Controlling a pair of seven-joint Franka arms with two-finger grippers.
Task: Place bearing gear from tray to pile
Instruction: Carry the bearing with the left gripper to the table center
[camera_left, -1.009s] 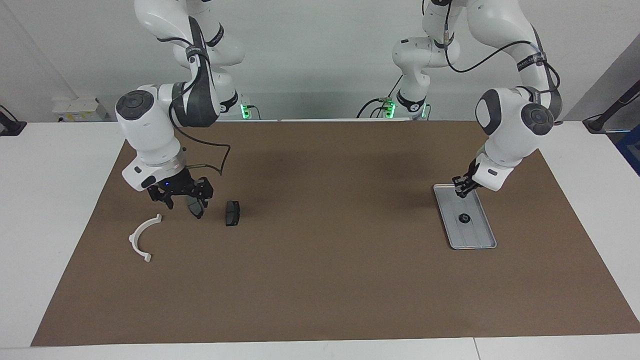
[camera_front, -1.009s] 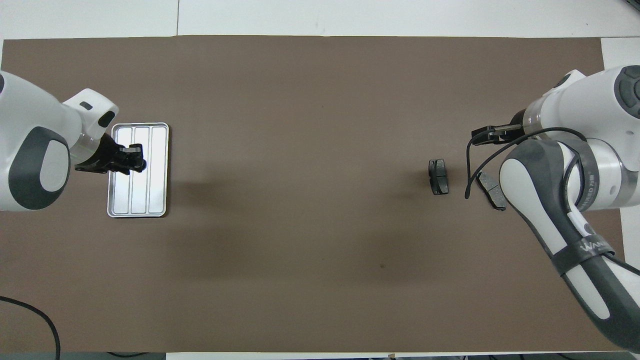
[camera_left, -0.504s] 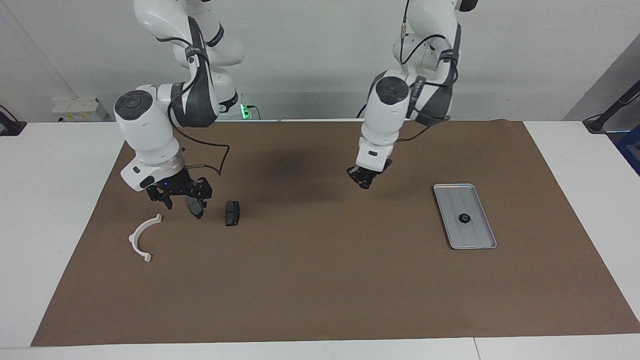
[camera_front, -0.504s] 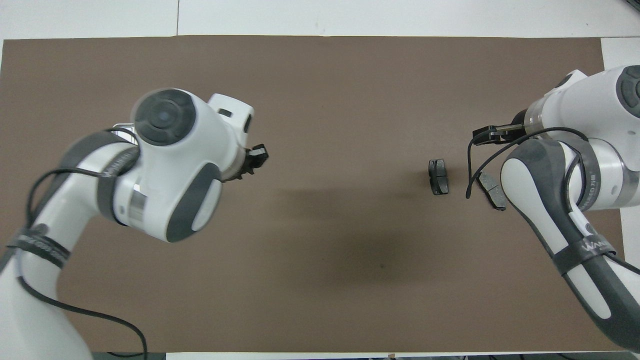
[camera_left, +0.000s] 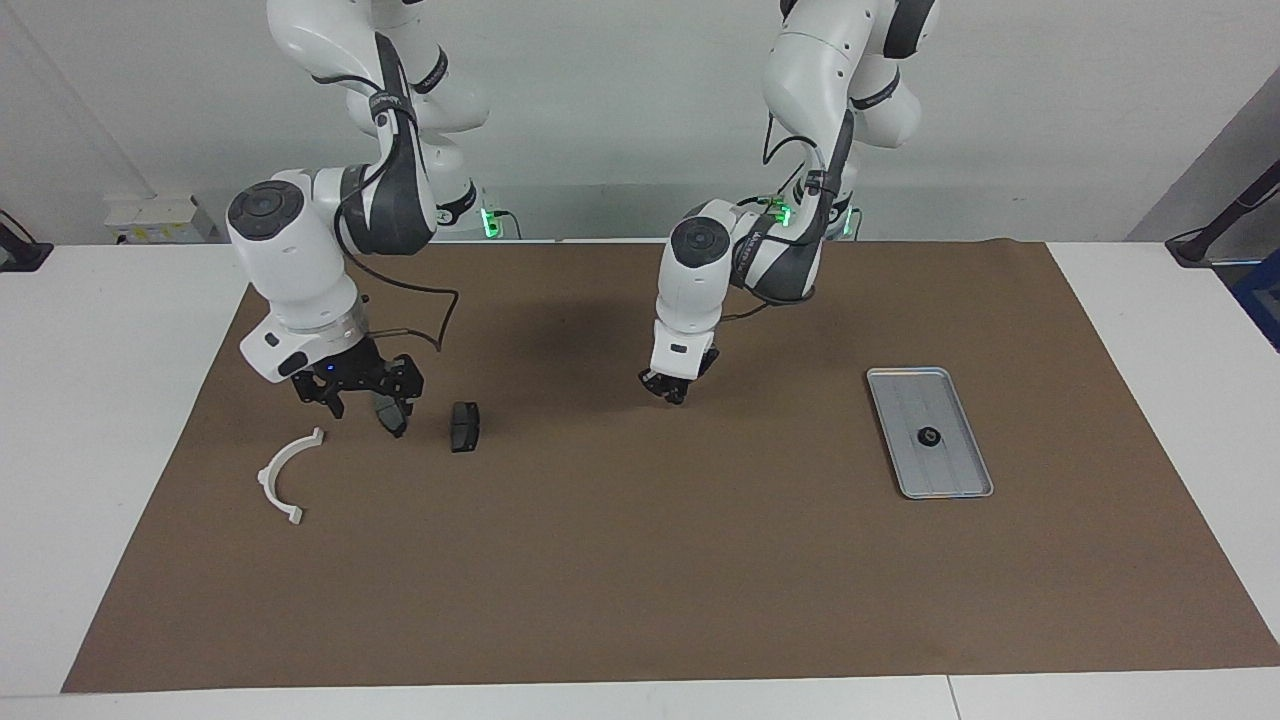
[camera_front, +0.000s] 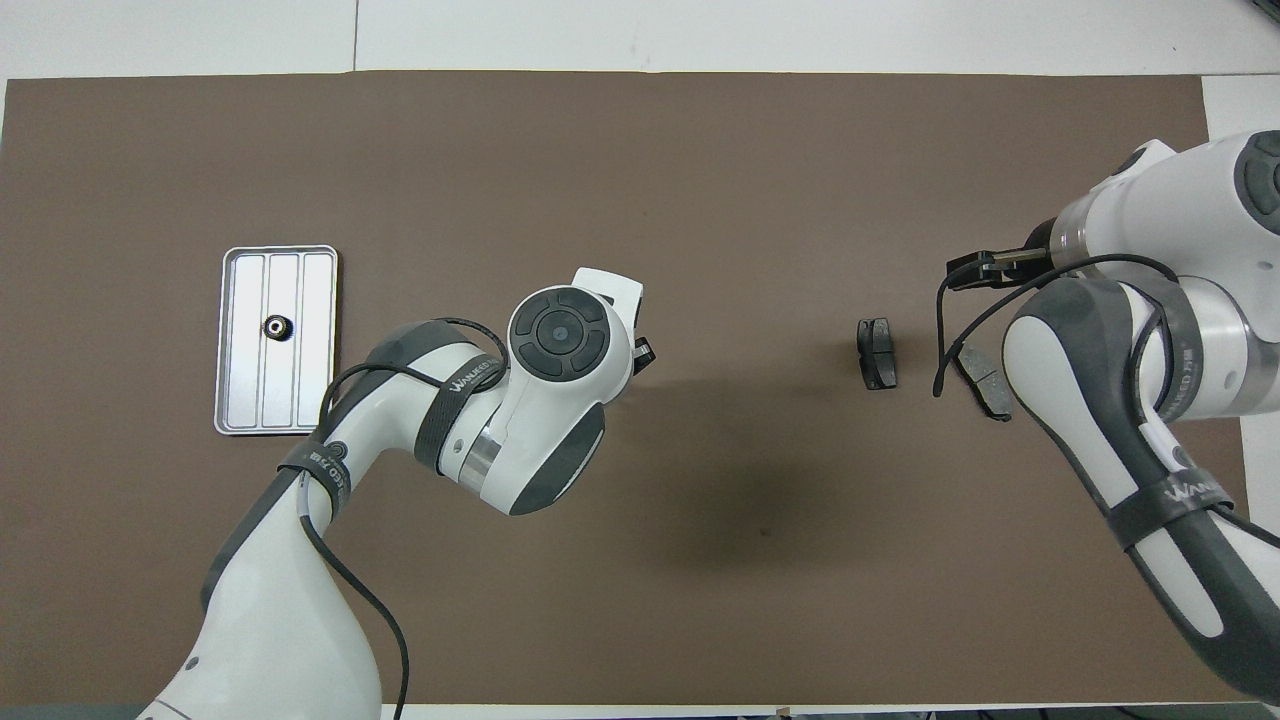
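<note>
The silver tray (camera_left: 905, 385) (camera_front: 310, 340) lies toward the left arm's end of the mat, with one small black bearing gear (camera_left: 928, 437) (camera_front: 274, 326) on its ribbed floor. My left gripper (camera_left: 670, 392) (camera_front: 645, 355) hangs shut low over the middle of the mat; I cannot tell if anything sits between its tips. The pile lies toward the right arm's end: a white curved bracket (camera_left: 283, 475) and two dark brake pads (camera_left: 464, 427) (camera_front: 878, 353). My right gripper (camera_left: 365, 400) stands open high above the mat, near the second pad (camera_left: 388, 412) (camera_front: 985, 385).
A brown mat (camera_left: 640, 560) covers most of the white table. The right arm's bulk hides the bracket in the overhead view. A cable (camera_left: 440, 310) loops from the right arm's wrist.
The left arm has swung from over the tray to the middle of the mat, gripper shut throughout. The gear in the tray, the pile and the right arm have stayed put.
</note>
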